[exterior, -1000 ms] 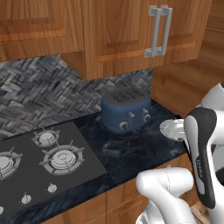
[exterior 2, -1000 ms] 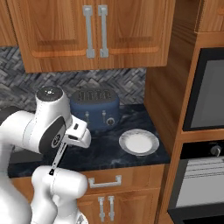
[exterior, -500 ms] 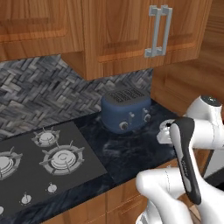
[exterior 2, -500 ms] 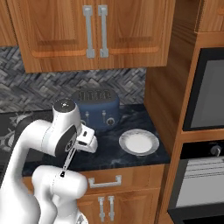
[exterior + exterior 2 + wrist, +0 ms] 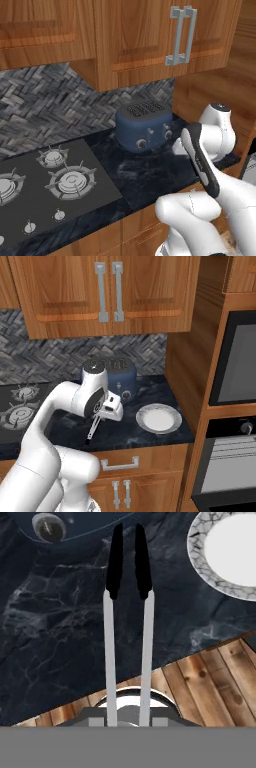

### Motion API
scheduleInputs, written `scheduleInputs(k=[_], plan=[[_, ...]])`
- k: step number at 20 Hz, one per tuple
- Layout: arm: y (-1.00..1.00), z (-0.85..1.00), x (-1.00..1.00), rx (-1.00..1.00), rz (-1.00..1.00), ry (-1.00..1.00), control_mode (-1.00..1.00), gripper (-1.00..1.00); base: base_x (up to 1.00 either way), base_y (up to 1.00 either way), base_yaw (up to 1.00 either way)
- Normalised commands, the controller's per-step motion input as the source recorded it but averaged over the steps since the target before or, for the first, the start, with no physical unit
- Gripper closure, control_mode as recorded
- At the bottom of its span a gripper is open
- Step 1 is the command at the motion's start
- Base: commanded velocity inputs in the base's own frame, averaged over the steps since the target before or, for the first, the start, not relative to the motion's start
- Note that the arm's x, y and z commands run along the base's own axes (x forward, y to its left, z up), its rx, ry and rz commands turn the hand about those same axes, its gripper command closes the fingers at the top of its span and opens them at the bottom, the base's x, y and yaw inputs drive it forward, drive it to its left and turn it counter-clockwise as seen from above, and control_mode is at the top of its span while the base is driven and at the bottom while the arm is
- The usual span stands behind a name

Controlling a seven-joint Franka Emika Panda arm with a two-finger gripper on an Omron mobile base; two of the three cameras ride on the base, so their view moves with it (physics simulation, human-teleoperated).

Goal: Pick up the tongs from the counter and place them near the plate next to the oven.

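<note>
The tongs (image 5: 128, 627) are sticking straight up the middle of the hand view, two silver arms with black tips. The gripper (image 5: 102, 415) is pinching them at their bottom end, so they are hanging above the counter (image 5: 55, 637), not lying on it. In the right base view they are dangling down at middle left. The plate (image 5: 230, 552) is sitting at the upper right, apart from the tips. The blue toaster (image 5: 119, 383) is standing behind.
</note>
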Motion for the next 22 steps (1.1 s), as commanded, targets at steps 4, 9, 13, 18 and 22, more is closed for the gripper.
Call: scheduleInputs(k=[4, 9, 13, 18, 22], plan=[[-0.25, -0.12, 0.19, 0.0, 0.05, 0.08, -1.0, 1.0, 0.0, 0.0, 0.0], [-0.22, -0.17, 0.22, 0.0, 0.21, 0.08, -1.0, 1.0, 0.0, 0.0, 0.0], [-0.09, -0.17, 0.43, 0.0, 0.26, 0.02, -1.0, 1.0, 0.0, 0.0, 0.0], [0.0, -0.25, 0.02, -0.01, 0.24, 0.01, -1.0, 1.0, 0.0, 0.0, 0.0], [0.0, -0.48, 0.05, -0.03, 0.07, 0.0, -1.0, 1.0, 0.0, 0.0, 0.0]])
